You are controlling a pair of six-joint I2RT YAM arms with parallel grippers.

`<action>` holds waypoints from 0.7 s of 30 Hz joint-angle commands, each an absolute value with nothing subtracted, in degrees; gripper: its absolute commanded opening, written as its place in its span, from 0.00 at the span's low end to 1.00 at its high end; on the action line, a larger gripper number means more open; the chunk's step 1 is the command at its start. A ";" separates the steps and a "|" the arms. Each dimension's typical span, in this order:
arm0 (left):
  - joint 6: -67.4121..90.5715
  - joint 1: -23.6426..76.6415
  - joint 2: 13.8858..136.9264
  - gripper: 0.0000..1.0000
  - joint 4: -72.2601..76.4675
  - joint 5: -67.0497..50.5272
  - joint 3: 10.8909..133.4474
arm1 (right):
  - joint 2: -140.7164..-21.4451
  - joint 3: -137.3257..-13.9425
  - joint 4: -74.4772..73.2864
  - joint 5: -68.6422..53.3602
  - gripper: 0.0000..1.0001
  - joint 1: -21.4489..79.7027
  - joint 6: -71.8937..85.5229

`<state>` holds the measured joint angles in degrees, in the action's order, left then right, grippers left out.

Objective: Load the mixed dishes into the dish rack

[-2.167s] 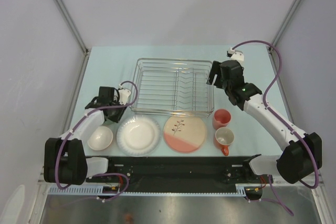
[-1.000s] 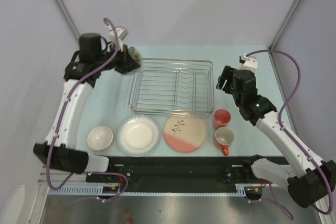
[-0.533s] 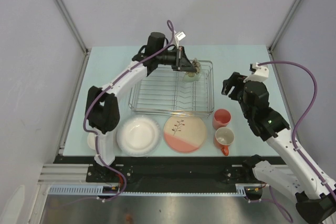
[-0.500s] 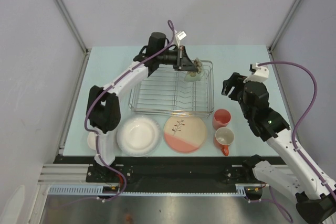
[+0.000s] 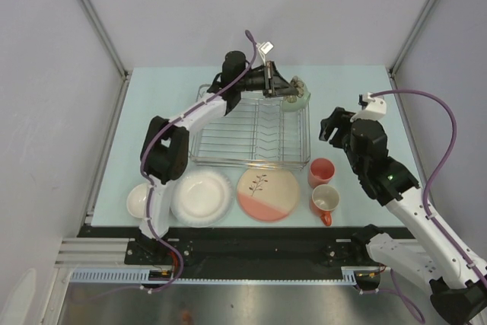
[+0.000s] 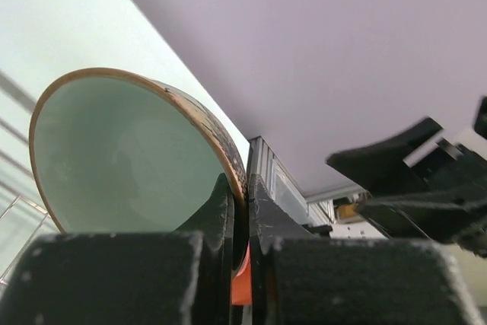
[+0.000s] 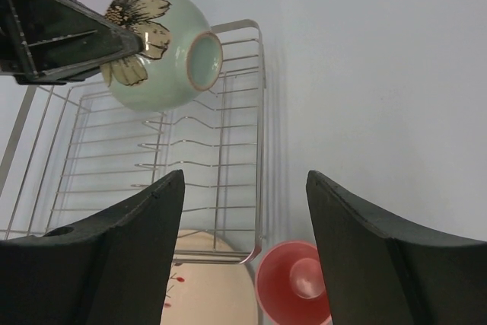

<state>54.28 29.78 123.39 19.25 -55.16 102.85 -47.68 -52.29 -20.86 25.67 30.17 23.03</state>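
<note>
My left gripper (image 5: 284,91) is shut on the rim of a pale green bowl (image 5: 297,95) with a brown rim and a dark flower print. It holds the bowl on its side above the far right corner of the silver wire dish rack (image 5: 251,159). The left wrist view shows the jaws (image 6: 245,195) pinching the bowl's rim (image 6: 129,157). My right gripper (image 5: 329,123) is open and empty, right of the rack; its wrist view (image 7: 245,180) looks down on the bowl (image 7: 160,43), the rack (image 7: 259,150) and the pink cup (image 7: 297,283).
Along the rack's near side stand a small white bowl (image 5: 138,201), the white ruffled-rim plate (image 5: 201,195), the cream plate with a salmon segment (image 5: 268,193), the pink cup (image 5: 321,173) and the orange mug (image 5: 326,202). Grey walls enclose the table.
My left arm has swung the green bowl from the table's left side across the rack to its far right corner. My right arm has drawn back to the right.
</note>
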 commanded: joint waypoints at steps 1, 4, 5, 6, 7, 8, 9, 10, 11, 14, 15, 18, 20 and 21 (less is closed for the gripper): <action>58.27 29.88 124.18 0.00 24.44 -50.81 102.74 | -47.46 -52.82 -21.01 26.37 0.70 30.85 24.08; 59.50 30.06 126.65 0.00 24.43 -49.84 104.67 | -48.16 -53.52 -21.44 26.54 0.69 31.46 23.99; 59.68 30.15 127.78 0.00 24.43 -49.14 105.11 | -48.34 -53.96 -21.62 26.72 0.69 31.64 24.08; 60.11 30.06 128.23 0.01 24.35 -48.87 105.99 | -48.60 -54.23 -21.71 26.72 0.69 31.73 24.08; 60.47 30.06 128.67 0.01 24.78 -48.78 106.26 | -48.78 -54.49 -21.97 26.81 0.69 31.90 24.00; 60.73 30.06 129.54 0.01 24.87 -48.26 106.43 | -49.21 -54.84 -22.06 27.07 0.69 32.08 24.08; 61.08 30.06 129.99 0.02 24.79 -48.25 106.61 | -49.31 -55.02 -22.15 27.07 0.69 32.25 24.08; 61.34 30.06 130.34 0.02 25.48 -48.08 106.52 | -49.57 -55.11 -22.41 27.16 0.69 32.34 24.08; 61.52 30.06 130.78 0.02 25.49 -47.99 106.52 | -50.01 -55.28 -22.33 27.25 0.68 32.34 23.91; 61.61 29.88 132.36 0.02 25.40 -47.37 106.43 | -51.23 -56.25 -22.59 27.25 0.68 32.69 23.91; 61.61 29.88 132.80 0.02 25.40 -47.11 106.52 | -51.41 -56.69 -22.67 27.33 0.68 32.70 23.91; 61.52 29.80 134.29 0.04 25.75 -46.93 106.87 | -52.29 -57.48 -22.85 27.25 0.69 32.96 23.82; 61.35 29.71 134.73 0.12 25.58 -46.85 107.05 | -52.64 -57.57 -22.94 27.16 0.68 32.96 23.82; 61.26 29.71 135.00 0.16 25.23 -46.76 107.31 | -52.73 -57.74 -23.11 27.25 0.69 33.05 23.99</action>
